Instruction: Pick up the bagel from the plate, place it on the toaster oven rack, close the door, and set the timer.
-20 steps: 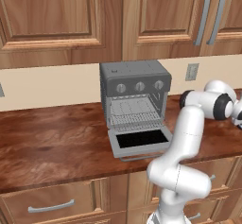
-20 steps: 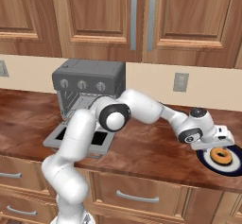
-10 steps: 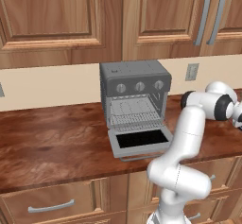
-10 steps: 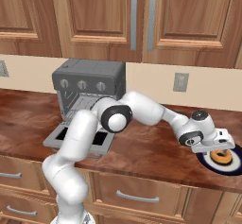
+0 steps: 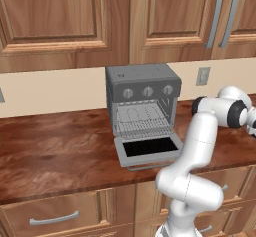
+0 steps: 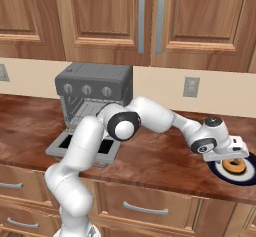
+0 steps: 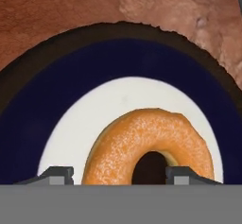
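The bagel (image 7: 150,148) was seen lying flat on the white centre of the plate (image 7: 61,95), which sat on the counter (image 6: 160,156) toward its right end, near the front edge. The gripper (image 7: 117,175) was held low over the plate, its fingers (image 7: 56,175) parted and set on either side of one part of the bagel's ring; whether the bread was yet pinched could not be told. This straddling pose was judged to be the lead-in to the pick-up. The door (image 5: 150,148) had been left dropped flat toward the front edge, so the toaster oven rack (image 5: 142,127) was exposed to receive the bagel. No brand, label or writing could be read anywhere.
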### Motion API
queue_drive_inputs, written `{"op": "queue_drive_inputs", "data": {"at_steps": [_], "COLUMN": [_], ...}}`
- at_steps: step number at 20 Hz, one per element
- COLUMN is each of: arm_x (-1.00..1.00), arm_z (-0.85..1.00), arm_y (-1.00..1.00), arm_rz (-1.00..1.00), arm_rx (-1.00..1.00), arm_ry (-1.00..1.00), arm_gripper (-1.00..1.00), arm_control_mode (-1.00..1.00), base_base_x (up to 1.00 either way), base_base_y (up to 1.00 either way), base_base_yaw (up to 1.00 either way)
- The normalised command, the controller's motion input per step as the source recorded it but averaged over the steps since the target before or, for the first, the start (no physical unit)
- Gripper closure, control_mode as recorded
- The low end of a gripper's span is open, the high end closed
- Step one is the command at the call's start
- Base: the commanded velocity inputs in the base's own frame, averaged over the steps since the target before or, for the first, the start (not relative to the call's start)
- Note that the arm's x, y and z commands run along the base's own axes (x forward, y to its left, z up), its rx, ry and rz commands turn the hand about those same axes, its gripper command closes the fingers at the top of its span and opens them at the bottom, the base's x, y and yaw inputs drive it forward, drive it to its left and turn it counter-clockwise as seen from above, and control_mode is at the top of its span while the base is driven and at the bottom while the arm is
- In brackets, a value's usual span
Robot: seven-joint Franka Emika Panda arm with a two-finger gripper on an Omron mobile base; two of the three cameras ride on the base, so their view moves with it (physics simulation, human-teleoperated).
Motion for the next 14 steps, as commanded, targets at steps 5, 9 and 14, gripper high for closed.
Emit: {"op": "queue_drive_inputs", "data": {"at_steps": [5, 9, 14], "arm_x": [0.0, -0.02, -0.34], "arm_z": [-0.08, -0.03, 0.2], "arm_y": [0.16, 0.14, 0.21], "arm_rz": [0.0, -0.01, -0.01], "arm_rx": [0.0, 0.0, 0.0], "arm_ry": [0.0, 0.0, -0.01], "arm_gripper": [1.0, 1.0, 1.0], "arm_control_mode": [-1.0, -1.0, -1.0], "base_base_x": [0.0, 0.0, 0.0], "base_base_y": [0.0, 0.0, 0.0], "base_base_yaw": [0.0, 0.0, 0.0]}}
